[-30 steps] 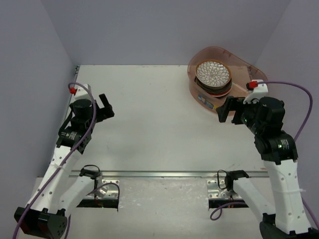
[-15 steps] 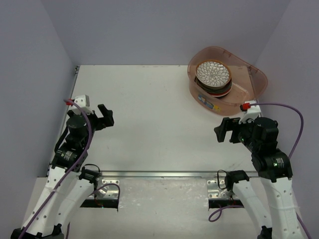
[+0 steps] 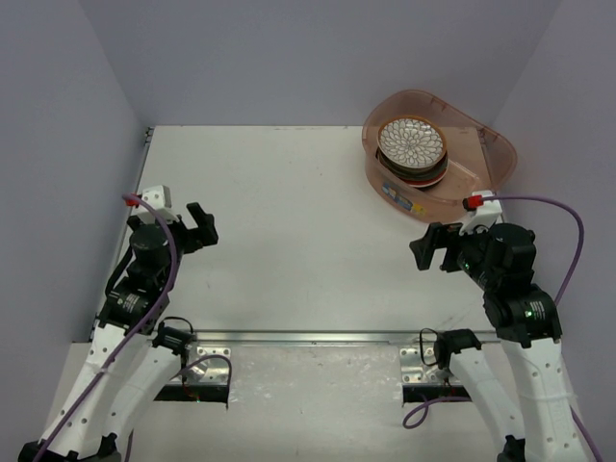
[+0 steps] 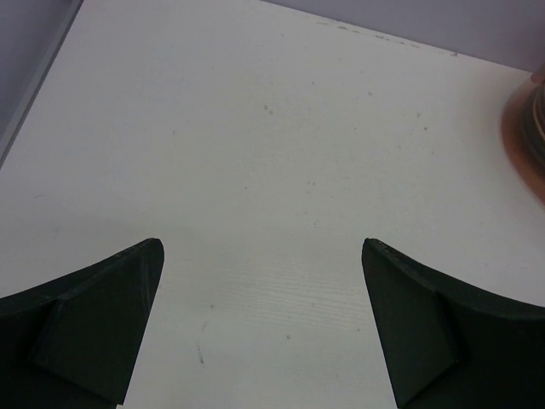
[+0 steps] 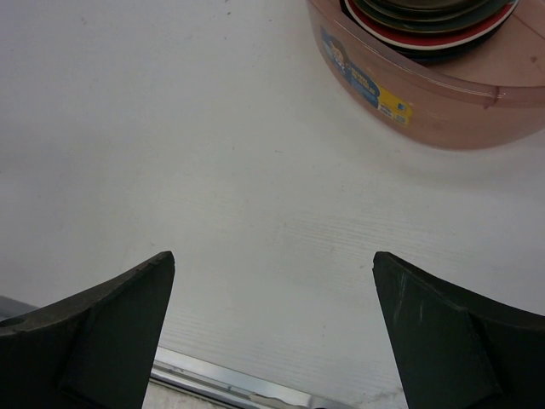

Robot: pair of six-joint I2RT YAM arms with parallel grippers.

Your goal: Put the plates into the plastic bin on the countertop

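Observation:
The plates (image 3: 412, 149) lie in one stack inside the translucent pinkish-orange plastic bin (image 3: 481, 168) at the back right of the white countertop (image 3: 298, 221); the top plate has a brown lattice pattern. The right wrist view shows the bin's labelled wall (image 5: 426, 94) and the stack's edges (image 5: 426, 21). My left gripper (image 3: 202, 226) is open and empty over the left side. My right gripper (image 3: 428, 248) is open and empty, in front of the bin. The bin's edge shows at the right of the left wrist view (image 4: 524, 136).
A metal rail (image 3: 318, 337) runs along the countertop's front edge and shows in the right wrist view (image 5: 230, 383). Grey walls enclose the countertop on the left, back and right.
Both arms have pulled back toward the front edge and come to rest; the right gripper moved away from the bin, the left gripper back and slightly left. The plates did not move.

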